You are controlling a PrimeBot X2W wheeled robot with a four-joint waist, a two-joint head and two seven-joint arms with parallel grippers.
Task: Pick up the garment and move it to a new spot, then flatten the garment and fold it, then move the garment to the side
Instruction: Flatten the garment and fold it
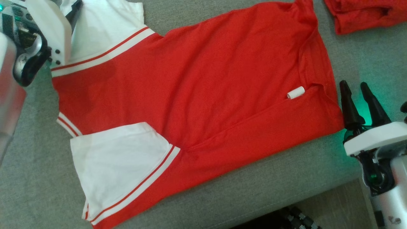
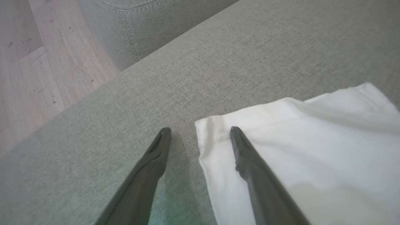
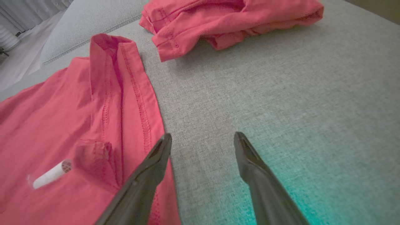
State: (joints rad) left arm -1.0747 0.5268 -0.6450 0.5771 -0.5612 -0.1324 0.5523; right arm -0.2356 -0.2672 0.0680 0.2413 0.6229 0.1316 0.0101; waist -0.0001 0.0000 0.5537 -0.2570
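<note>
One grey woven cushion (image 1: 270, 178) carries garment (image 1: 203, 89), spread nearly flat: red knit body, white sleeves, striped trim. Left gripper (image 2: 200, 128), fingers apart, empty, straddles sleeve corner (image 2: 212, 131). Right gripper (image 3: 203, 135), fingers apart, empty, beside hem (image 3: 137, 93). Judged: pinch both edges low, lift together, fold evenly. Smallest: white tubular tag (image 1: 295, 93).

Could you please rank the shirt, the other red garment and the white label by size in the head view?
1. shirt
2. other red garment, partly out of frame
3. white label
</note>
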